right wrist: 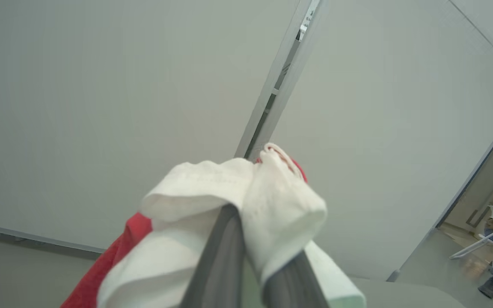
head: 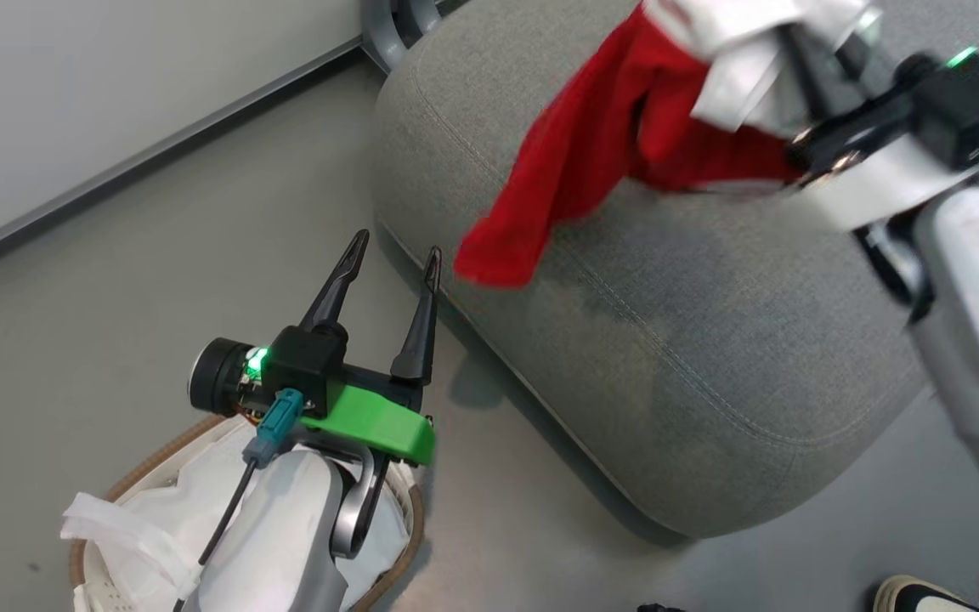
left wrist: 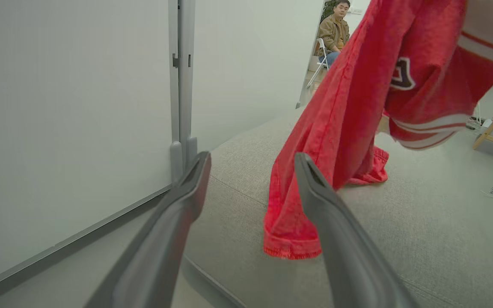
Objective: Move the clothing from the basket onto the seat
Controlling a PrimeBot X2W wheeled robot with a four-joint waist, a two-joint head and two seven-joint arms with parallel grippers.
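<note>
My right gripper (head: 812,51) is shut on the white part of the clothing (head: 591,144), a bright red garment with white trim. It hangs from the gripper over the seat (head: 710,357), a large grey cushion. The right wrist view has white cloth (right wrist: 272,205) bunched around my shut right gripper (right wrist: 255,244). In the left wrist view the red clothing (left wrist: 349,107) drapes down to the seat (left wrist: 422,222), its lowest hem near the cushion's edge. My left gripper (head: 398,242) stands open and holds nothing above the basket (head: 411,527), pointing at the seat's edge. Its open tips (left wrist: 250,160) are left of the hem.
The basket shows its white liner (head: 166,510) under my left forearm. A pale wall with a grey post (left wrist: 182,85) runs behind the seat. A person (left wrist: 334,32) sits on a chair far off. A shoe (head: 923,595) stands on the floor by the seat's near right corner.
</note>
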